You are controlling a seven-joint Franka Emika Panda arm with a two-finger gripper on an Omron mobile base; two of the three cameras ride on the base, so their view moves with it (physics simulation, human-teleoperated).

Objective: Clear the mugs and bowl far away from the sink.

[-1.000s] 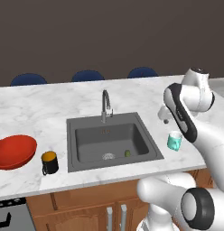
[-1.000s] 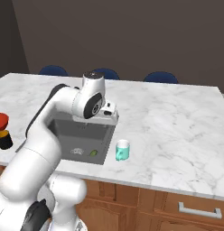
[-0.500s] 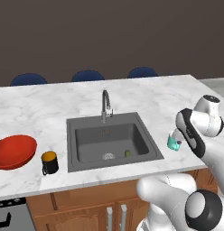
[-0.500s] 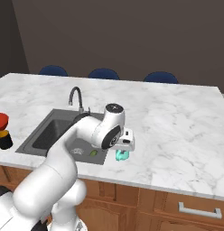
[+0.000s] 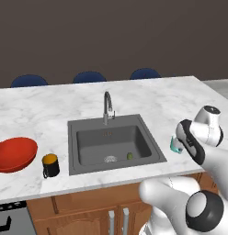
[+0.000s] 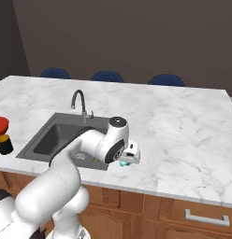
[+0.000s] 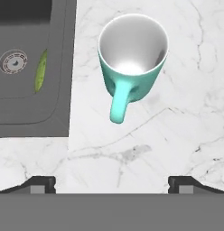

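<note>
Teal mug [image 7: 132, 58] stands upright on the marble counter [image 7: 186, 113] just beside the sink [image 7: 28, 67], now just ahead of the gripper [image 7: 112, 182] — which has swung down from above the basin, fingers spread wide — ready to grasp.

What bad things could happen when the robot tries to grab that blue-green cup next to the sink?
1. The teal mug stands upright with its handle sticking out toward the open gripper; a finger might bump the handle and spin or tip the mug.
2. The mug sits close to the sink edge, so a sideways nudge could knock it into the basin.
3. The arm hides most of the mug in both base views, so a bad grip might go unnoticed.
</note>
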